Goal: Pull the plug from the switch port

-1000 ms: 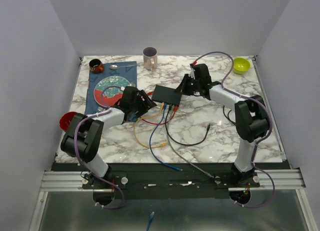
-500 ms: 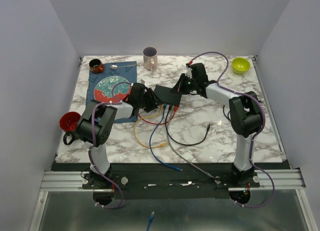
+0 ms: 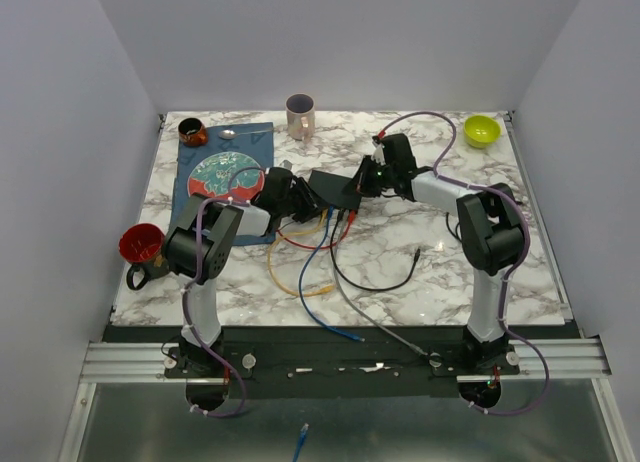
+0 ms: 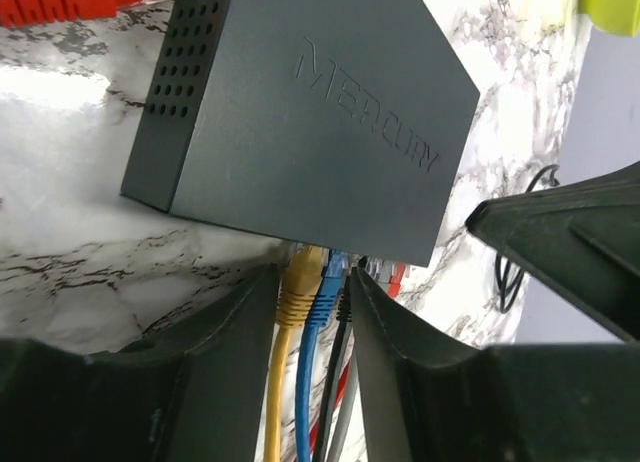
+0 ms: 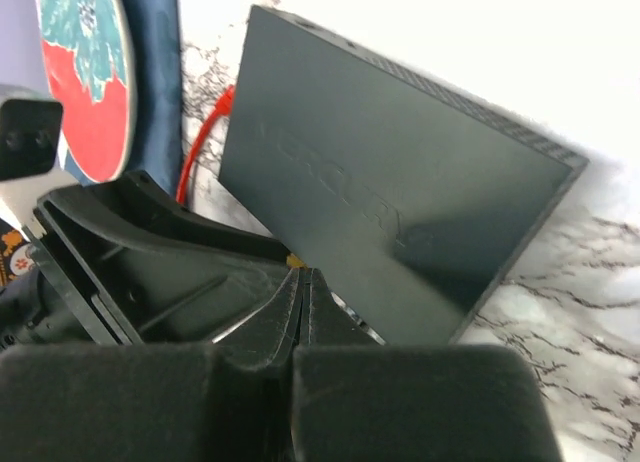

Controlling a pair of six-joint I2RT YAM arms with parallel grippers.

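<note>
The left gripper [image 4: 313, 282] has slid up to the switch [image 4: 300, 112] at upper centre, jaws apart astride the yellow plug [image 4: 298, 277] and blue plug [image 4: 330, 282]. The right gripper [image 5: 303, 287], fingers together, is at the switch's right end.

At the socket edge of the flat matte-black switch [image 3: 333, 188] I have almost no room. My left tool [image 4: 312, 282] stands with jaws apart astride the yellow plug [image 4: 300, 277] and blue plug [image 4: 327, 282], with other leads [image 4: 343, 372] packed just beside. My right tool [image 3: 358, 179], jaws together, crowds the switch's far right corner. Loops of coloured cable [image 3: 300, 292] sprawl over the near-centre of the white marble surface [image 3: 535, 287]. The strip behind the switch, between the pink mug [image 3: 300, 115] and lime-green bowl [image 3: 481, 130], lies open.
</note>
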